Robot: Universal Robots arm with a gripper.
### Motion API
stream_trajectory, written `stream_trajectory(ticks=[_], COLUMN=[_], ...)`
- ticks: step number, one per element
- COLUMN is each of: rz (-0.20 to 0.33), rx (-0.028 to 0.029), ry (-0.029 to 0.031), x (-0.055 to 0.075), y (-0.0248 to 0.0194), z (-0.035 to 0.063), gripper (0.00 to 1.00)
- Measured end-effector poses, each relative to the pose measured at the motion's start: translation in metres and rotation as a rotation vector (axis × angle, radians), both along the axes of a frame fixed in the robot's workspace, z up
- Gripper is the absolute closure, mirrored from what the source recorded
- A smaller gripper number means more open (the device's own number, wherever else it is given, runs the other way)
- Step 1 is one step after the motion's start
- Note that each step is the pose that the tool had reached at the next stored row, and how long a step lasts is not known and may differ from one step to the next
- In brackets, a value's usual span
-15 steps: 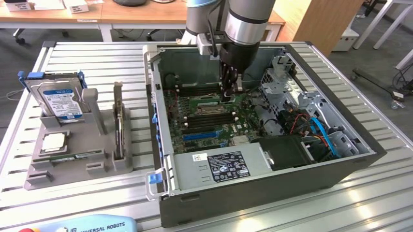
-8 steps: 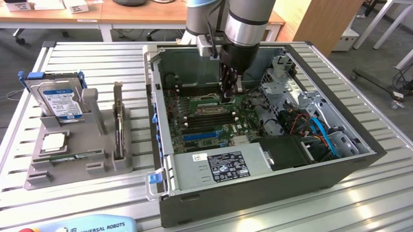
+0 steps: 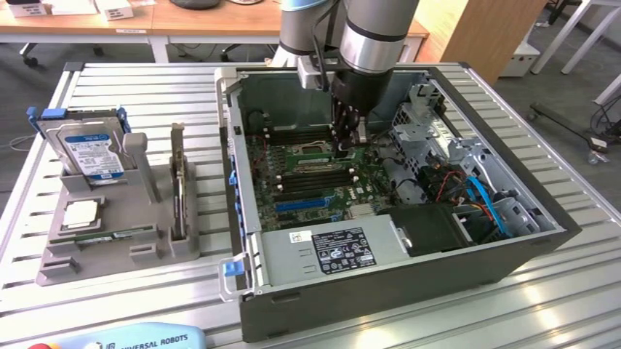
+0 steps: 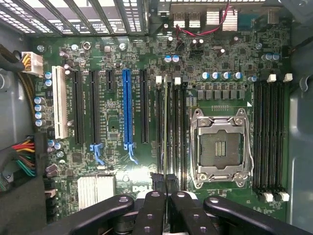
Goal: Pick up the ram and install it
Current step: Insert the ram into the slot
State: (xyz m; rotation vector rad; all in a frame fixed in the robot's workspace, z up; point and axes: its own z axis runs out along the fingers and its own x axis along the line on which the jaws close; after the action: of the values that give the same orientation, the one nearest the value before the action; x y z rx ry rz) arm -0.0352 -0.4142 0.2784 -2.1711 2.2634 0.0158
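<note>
Claw (image 4: 166, 185) (arm (image 3: 374, 36) upright, reaching down into the computer case (image 3: 388, 291)) grips the ram (image 4: 168, 127) edge-on.

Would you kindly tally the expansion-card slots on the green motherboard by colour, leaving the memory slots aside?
White plastic expansion slot: 1
Blue plastic expansion slot: 1
Black plastic expansion slots: 4 (three long, one short)
Total: 6
</note>
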Motion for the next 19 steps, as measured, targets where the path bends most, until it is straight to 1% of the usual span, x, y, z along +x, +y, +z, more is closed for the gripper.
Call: stream_trajectory(ticks=[5,12,19], rz=[0.002,0.008,0.011], rx=[0.0000,-0.0001,-0.0002], ry=[0.0000,0.0000,0.0000], x=[0.000,0.000,0.000], y=[-0.0001,0.0000,0.0000], z=[-0.0019,-0.0073,-0.0162], gripper=[0.88,0.88,0.88])
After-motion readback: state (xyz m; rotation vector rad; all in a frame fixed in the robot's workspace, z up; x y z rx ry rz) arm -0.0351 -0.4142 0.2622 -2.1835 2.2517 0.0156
